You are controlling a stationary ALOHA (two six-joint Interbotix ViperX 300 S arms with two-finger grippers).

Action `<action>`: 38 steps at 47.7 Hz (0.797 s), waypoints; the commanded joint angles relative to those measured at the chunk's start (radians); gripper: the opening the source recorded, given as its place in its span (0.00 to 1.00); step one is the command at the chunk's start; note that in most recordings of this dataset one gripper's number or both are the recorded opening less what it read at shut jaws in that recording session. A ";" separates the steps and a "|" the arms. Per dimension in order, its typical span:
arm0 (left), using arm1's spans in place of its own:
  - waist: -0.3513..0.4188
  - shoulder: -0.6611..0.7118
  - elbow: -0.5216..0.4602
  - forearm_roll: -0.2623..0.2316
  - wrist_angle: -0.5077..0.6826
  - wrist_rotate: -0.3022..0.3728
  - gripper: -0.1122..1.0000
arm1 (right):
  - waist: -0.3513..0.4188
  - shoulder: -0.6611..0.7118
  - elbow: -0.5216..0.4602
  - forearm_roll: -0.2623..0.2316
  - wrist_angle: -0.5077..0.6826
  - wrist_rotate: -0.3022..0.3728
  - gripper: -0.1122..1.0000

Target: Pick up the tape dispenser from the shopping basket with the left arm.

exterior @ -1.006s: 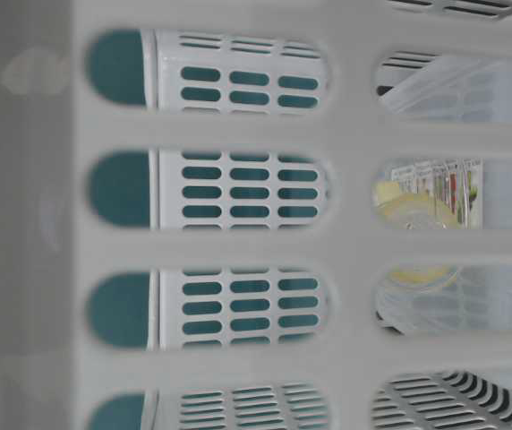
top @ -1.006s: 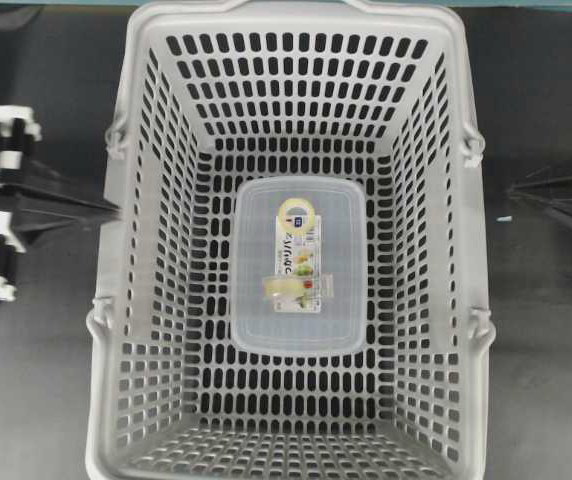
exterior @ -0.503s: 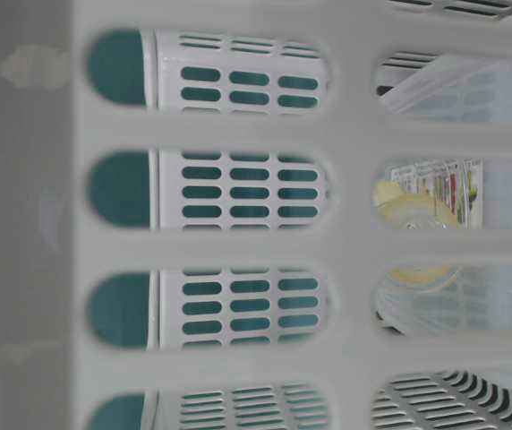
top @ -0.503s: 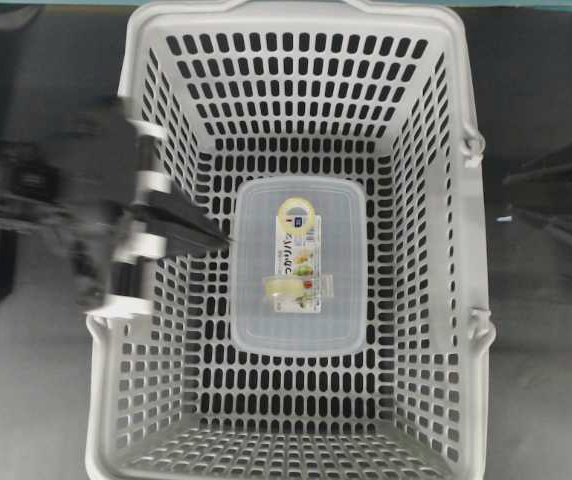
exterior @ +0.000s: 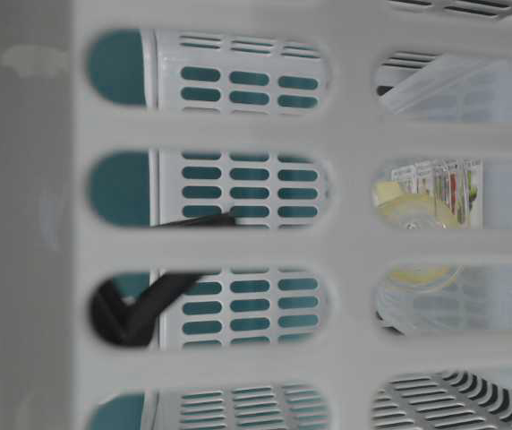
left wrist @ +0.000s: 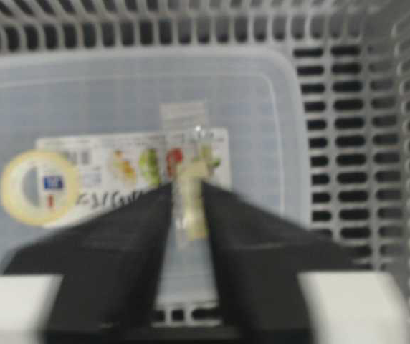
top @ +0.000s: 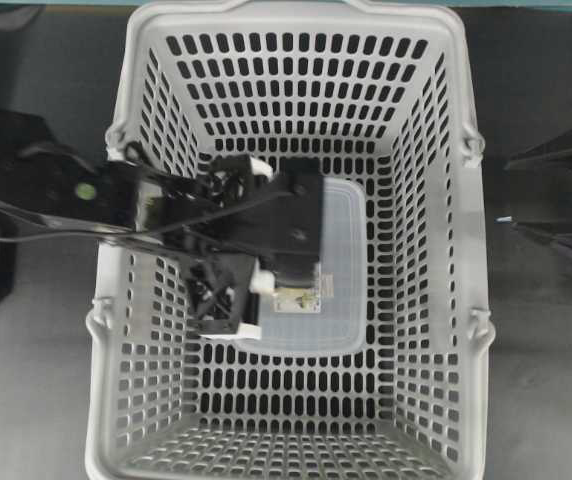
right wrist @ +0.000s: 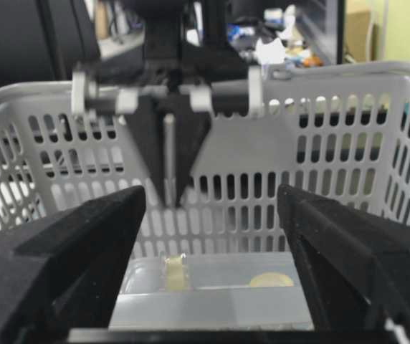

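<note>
The tape dispenser (top: 301, 298), small and clear with a pale yellowish roll, lies on the lid of a clear labelled food container (top: 347, 250) on the floor of the light-grey shopping basket (top: 296, 60). My left arm (top: 216, 215) reaches over the basket's left wall, wrist above the container. In the left wrist view the left gripper (left wrist: 188, 188) points down with a narrow gap, and the dispenser (left wrist: 191, 211) shows through it below. From the right wrist view that gripper (right wrist: 169, 197) hangs well above the dispenser (right wrist: 175, 276), touching nothing. The right gripper (right wrist: 212, 208) stands wide open outside the basket.
The basket's slotted walls (right wrist: 334, 143) rise high on all sides of the container (left wrist: 119, 93). A separate yellow roll of tape lies partly over its label. Folding handle hinges sit on the rim (top: 473, 150). The right gripper (top: 511, 193) stays beyond the right wall over the dark table (top: 546, 380).
The left arm swung from outside the basket's left side to above the container, and its jaws parted slightly. The right gripper's jaws spread wide.
</note>
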 commanded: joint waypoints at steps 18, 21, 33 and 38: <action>-0.018 0.166 -0.046 0.003 0.069 -0.023 0.89 | 0.003 -0.028 0.000 0.003 0.037 -0.006 0.74; -0.017 0.178 -0.046 0.003 0.069 -0.029 0.87 | 0.003 -0.032 0.002 0.003 0.037 -0.006 0.74; -0.028 0.160 -0.080 0.003 0.115 -0.018 0.44 | 0.002 -0.040 0.009 0.002 0.037 -0.006 0.74; -0.028 0.137 -0.138 0.003 0.190 -0.015 0.35 | 0.002 -0.040 0.012 0.003 0.037 -0.006 0.74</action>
